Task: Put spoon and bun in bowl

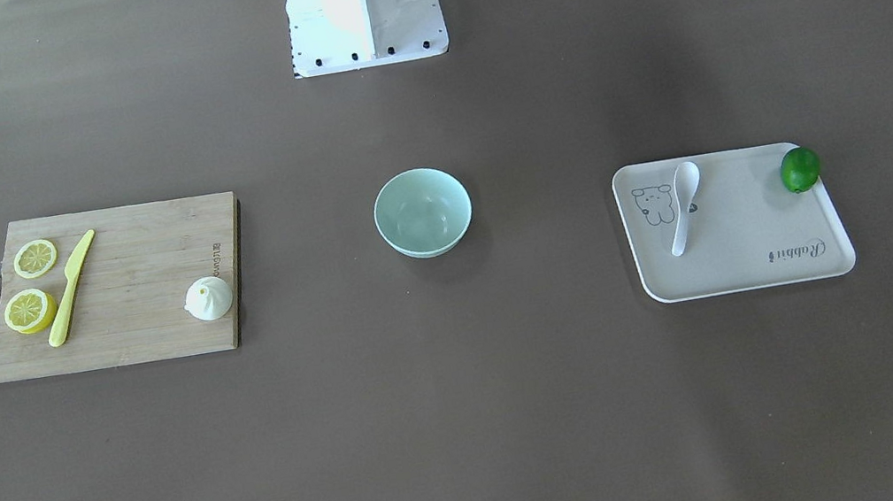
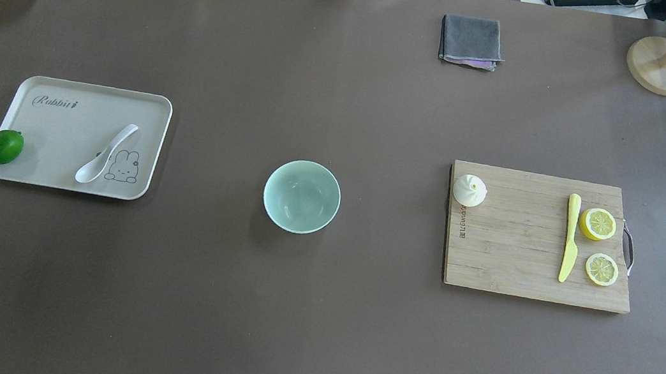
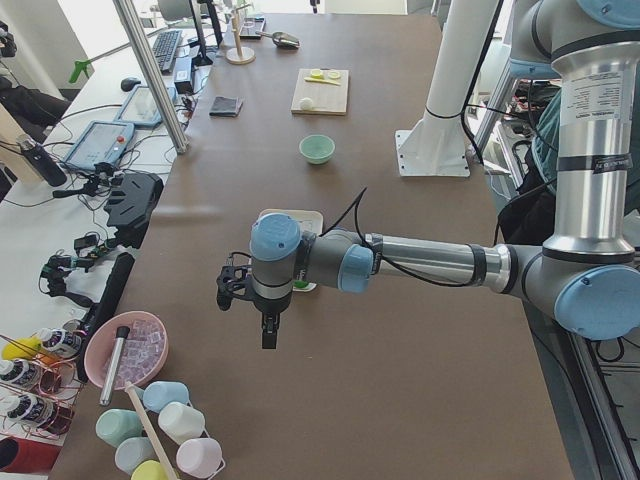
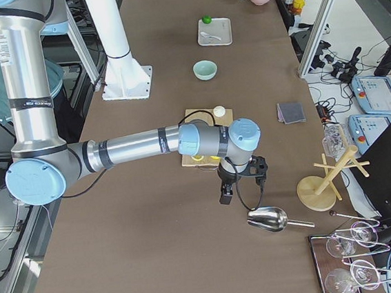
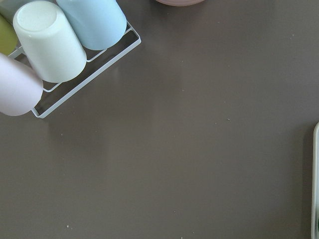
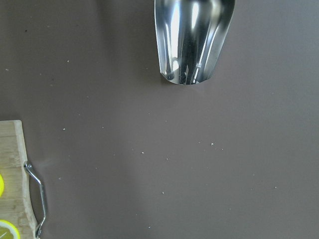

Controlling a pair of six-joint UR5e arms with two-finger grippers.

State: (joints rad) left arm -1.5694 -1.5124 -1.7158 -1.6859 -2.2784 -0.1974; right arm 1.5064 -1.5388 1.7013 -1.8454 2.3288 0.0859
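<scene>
Bowl: the pale mint-green bowl (image 2: 301, 196) stood upright mid-table with nothing in it.
Spoon: the white soup spoon (image 2: 106, 154) lay on a beige rabbit-print tray (image 2: 59, 119), well to the robot's left of the bowl, scoop toward the robot.
Bun: the steamed bun (image 2: 469, 189) sat on a corner of a bamboo cutting board (image 2: 510, 262), to the robot's right of the bowl, on the board's bowl-side edge.
Other items: a lime (image 2: 4, 146) rested at the tray's edge farthest from the bowl. A yellow plastic knife (image 2: 570, 237) and two lemon slices (image 2: 598, 224) lay on the board's far side from the bowl.
Left gripper (image 3: 268, 335): hung over bare table beyond the tray from the bowl; whether its jaws were apart or together could not be told.
Right gripper (image 4: 227, 197): hung beyond the board from the bowl, near a metal scoop (image 6: 193, 40); its jaw state could not be told either.
</scene>
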